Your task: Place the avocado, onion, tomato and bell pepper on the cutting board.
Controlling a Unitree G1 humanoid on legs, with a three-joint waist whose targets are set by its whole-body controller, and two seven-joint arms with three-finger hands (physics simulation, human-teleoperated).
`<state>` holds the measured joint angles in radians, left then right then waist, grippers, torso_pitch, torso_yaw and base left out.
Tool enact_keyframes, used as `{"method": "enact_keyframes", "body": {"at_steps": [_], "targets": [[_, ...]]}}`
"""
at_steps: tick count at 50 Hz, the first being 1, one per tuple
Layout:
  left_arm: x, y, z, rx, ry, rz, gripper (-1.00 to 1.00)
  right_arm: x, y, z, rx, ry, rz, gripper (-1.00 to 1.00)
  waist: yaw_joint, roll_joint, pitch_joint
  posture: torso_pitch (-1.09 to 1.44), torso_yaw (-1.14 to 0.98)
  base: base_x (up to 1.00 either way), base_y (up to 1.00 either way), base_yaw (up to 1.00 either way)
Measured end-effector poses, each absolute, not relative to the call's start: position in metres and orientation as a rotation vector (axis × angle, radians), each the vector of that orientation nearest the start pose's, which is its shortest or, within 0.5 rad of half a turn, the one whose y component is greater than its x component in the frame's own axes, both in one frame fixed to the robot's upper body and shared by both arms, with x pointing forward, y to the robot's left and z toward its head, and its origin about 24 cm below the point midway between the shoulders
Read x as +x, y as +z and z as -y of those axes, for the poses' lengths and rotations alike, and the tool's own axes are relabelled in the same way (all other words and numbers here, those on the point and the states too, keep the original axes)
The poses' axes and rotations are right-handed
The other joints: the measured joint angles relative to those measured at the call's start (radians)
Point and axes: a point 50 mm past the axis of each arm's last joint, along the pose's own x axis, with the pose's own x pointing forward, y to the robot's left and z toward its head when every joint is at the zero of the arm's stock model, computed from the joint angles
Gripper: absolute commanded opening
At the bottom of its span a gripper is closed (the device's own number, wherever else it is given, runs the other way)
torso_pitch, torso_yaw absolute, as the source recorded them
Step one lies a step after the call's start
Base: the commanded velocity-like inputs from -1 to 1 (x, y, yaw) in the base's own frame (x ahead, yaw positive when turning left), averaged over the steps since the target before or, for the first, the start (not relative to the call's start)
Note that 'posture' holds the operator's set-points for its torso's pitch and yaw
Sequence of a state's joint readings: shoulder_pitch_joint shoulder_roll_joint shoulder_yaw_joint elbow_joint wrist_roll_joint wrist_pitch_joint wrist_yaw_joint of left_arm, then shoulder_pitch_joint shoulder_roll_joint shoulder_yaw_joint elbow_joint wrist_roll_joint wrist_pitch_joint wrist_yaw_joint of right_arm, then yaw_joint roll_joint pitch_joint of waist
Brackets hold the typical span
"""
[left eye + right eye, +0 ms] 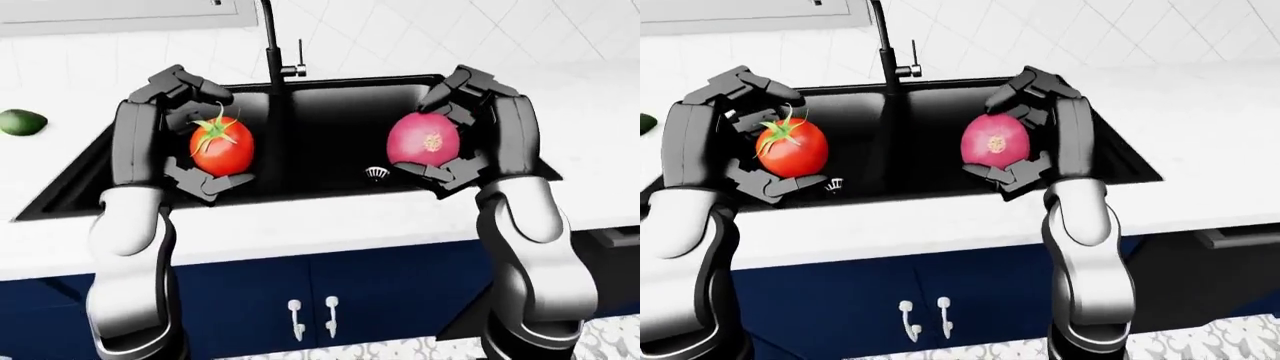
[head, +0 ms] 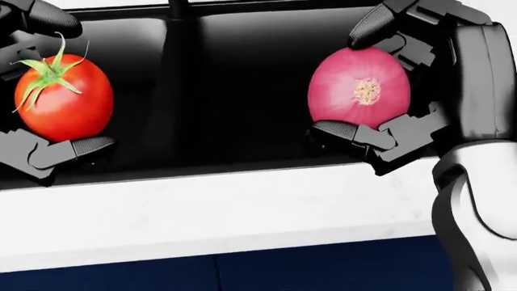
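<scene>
left hand [image 1: 195,146] clamped on tomato [image 1: 221,147] | right hand [image 1: 455,135] clamped on onion [image 1: 423,141]

**Black hands, white arms — the robot's build**

The left hand [image 1: 195,146] and the right hand [image 1: 462,131] are matte black, each with two thick, blocky fingers built from short jointed segments with rounded tips. Behind each hand sits a long, flat-sided black forearm [image 1: 137,142] casing with softly rounded edges. Further down, the arm shells turn glossy white [image 1: 130,247] — smooth, bulging, capsule-like sections — separated by dark bands at the joints. Both arms look alike, mirror images of each other. No cables, screws or markings are visible on either one.
</scene>
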<state>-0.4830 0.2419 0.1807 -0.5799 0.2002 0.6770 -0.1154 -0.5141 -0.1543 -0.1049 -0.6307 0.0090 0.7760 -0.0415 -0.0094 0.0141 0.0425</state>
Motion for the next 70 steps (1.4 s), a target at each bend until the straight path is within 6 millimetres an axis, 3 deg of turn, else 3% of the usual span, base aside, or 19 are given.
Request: {"method": "enact_keyframes", "body": {"at_steps": [6, 8, 11, 13, 16, 18, 19, 22, 32, 36, 39, 42, 44, 48, 58, 60, 63, 67, 70], "targets": [[0.271, 0.245, -0.190, 0.341, 0.149, 0.401, -1.00, 0.268, 0.247, 0.157, -0.114, -0.051, 0.411, -1.00, -0.002, -0.062, -0.003, 0.00, 0.00, 0.00, 0.46, 0.00], [0.271, 0.243, -0.187, 0.336, 0.134, 0.398, -1.00, 0.269, 0.245, 0.160, -0.117, -0.063, 0.399, -1.00, -0.017, -0.048, 0.001, 0.00, 0.00, 0.00, 0.46, 0.00], [0.274, 0.237, -0.183, 0.336, 0.104, 0.368, -1.00, 0.271, 0.236, 0.165, -0.118, -0.088, 0.353, -1.00, -0.012, -0.062, -0.016, 0.00, 0.00, 0.00, 0.47, 0.00], [0.274, 0.239, -0.183, 0.336, 0.109, 0.377, -1.00, 0.271, 0.239, 0.165, -0.121, -0.091, 0.360, -1.00, -0.008, -0.046, -0.017, 0.00, 0.00, 0.00, 0.45, 0.00], [0.272, 0.245, -0.184, 0.338, 0.121, 0.410, -1.00, 0.267, 0.244, 0.165, -0.122, -0.087, 0.394, -1.00, -0.011, 0.006, -0.003, 0.00, 0.00, 0.00, 0.46, 0.00], [0.271, 0.246, -0.184, 0.341, 0.125, 0.421, -1.00, 0.267, 0.245, 0.164, -0.122, -0.084, 0.404, -1.00, -0.011, 0.055, -0.009, 0.00, 0.00, 0.00, 0.46, 0.00], [0.272, 0.246, -0.186, 0.349, 0.132, 0.418, -1.00, 0.267, 0.245, 0.162, -0.115, -0.074, 0.404, -1.00, -0.004, 0.061, -0.014, 0.00, 0.00, 0.00, 0.46, 0.00], [0.273, 0.238, -0.192, 0.347, 0.160, 0.372, -1.00, 0.270, 0.238, 0.154, -0.118, -0.028, 0.368, -1.00, 0.012, 0.045, -0.004, 0.00, 0.00, 0.00, 0.46, 0.00], [0.272, 0.244, -0.189, 0.352, 0.148, 0.405, -1.00, 0.267, 0.244, 0.160, -0.112, -0.056, 0.404, -1.00, -0.003, -0.066, -0.004, 0.00, 0.00, 0.00, 0.46, 0.00], [0.275, 0.238, -0.183, 0.347, 0.110, 0.376, -1.00, 0.271, 0.234, 0.165, -0.119, -0.078, 0.350, -1.00, -0.015, -0.065, -0.013, 0.00, 0.00, 0.00, 0.46, 0.00], [0.274, 0.243, -0.184, 0.347, 0.115, 0.388, -1.00, 0.271, 0.240, 0.165, -0.122, -0.083, 0.362, -1.00, -0.008, -0.042, -0.016, 0.00, 0.00, 0.00, 0.46, 0.00], [0.270, 0.249, -0.183, 0.349, 0.122, 0.424, -1.00, 0.268, 0.246, 0.165, -0.122, -0.088, 0.401, -1.00, -0.013, 0.012, -0.003, 0.00, 0.00, 0.00, 0.46, 0.00], [0.269, 0.251, -0.183, 0.352, 0.123, 0.434, -1.00, 0.268, 0.249, 0.163, -0.123, -0.083, 0.414, -1.00, -0.009, 0.066, -0.013, 0.00, 0.00, 0.00, 0.46, 0.00], [0.271, 0.244, -0.192, 0.352, 0.157, 0.385, -1.00, 0.271, 0.240, 0.154, -0.118, -0.028, 0.371, -1.00, 0.011, 0.052, -0.006, 0.00, 0.00, 0.00, 0.46, 0.00], [0.272, 0.245, -0.189, 0.358, 0.148, 0.402, -1.00, 0.267, 0.246, 0.158, -0.118, -0.042, 0.416, -1.00, -0.001, -0.067, -0.002, 0.00, 0.00, 0.00, 0.46, 0.00], [0.272, 0.243, -0.185, 0.353, 0.131, 0.398, -1.00, 0.268, 0.242, 0.160, -0.119, -0.054, 0.397, -1.00, -0.016, -0.054, 0.001, 0.00, 0.00, 0.00, 0.46, 0.00], [0.274, 0.239, -0.183, 0.352, 0.107, 0.377, -1.00, 0.270, 0.238, 0.164, -0.120, -0.072, 0.364, -1.00, -0.011, -0.064, -0.018, 0.00, 0.00, 0.00, 0.46, 0.00], [0.271, 0.246, -0.184, 0.354, 0.124, 0.417, -1.00, 0.267, 0.244, 0.163, -0.121, -0.070, 0.403, -1.00, -0.010, -0.008, -0.006, 0.00, 0.00, 0.00, 0.46, 0.00], [0.270, 0.249, -0.184, 0.357, 0.128, 0.435, -1.00, 0.266, 0.246, 0.162, -0.120, -0.066, 0.416, -1.00, -0.009, 0.065, -0.011, 0.00, 0.00, 0.00, 0.46, 0.00]]}}
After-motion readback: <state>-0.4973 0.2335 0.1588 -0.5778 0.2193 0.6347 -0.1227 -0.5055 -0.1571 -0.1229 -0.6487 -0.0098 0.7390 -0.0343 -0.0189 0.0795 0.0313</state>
